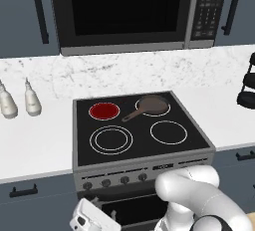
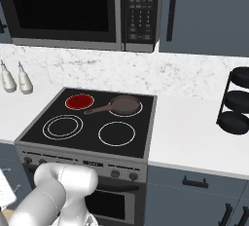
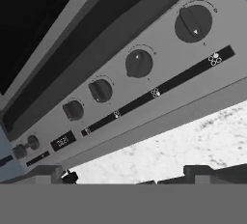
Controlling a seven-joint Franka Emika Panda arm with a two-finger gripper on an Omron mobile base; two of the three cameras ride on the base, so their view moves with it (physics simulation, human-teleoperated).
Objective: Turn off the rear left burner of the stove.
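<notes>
The stove [image 1: 144,146] [image 2: 92,140] has a black glass top and a grey front panel. Its rear left burner [image 1: 104,110] [image 2: 80,101] glows as a red-filled disc. A row of dark knobs [image 1: 115,181] runs along the left of the panel. My white hand [image 1: 85,218] hangs low, below that panel and in front of the oven door. In the hand view I look up at the panel from underneath, with the knobs [image 3: 139,63] in a slanted row ahead. My gripper [image 3: 128,178] is open, its tips far apart with nothing between them, clear of the knobs.
A brown frying pan [image 1: 152,105] [image 2: 124,104] sits on the rear right zone. A microwave [image 1: 124,11] hangs above the stove. Two pale bottles [image 1: 20,101] stand on the left counter, a black tiered rack [image 2: 237,101] on the right. Drawer fronts flank the oven.
</notes>
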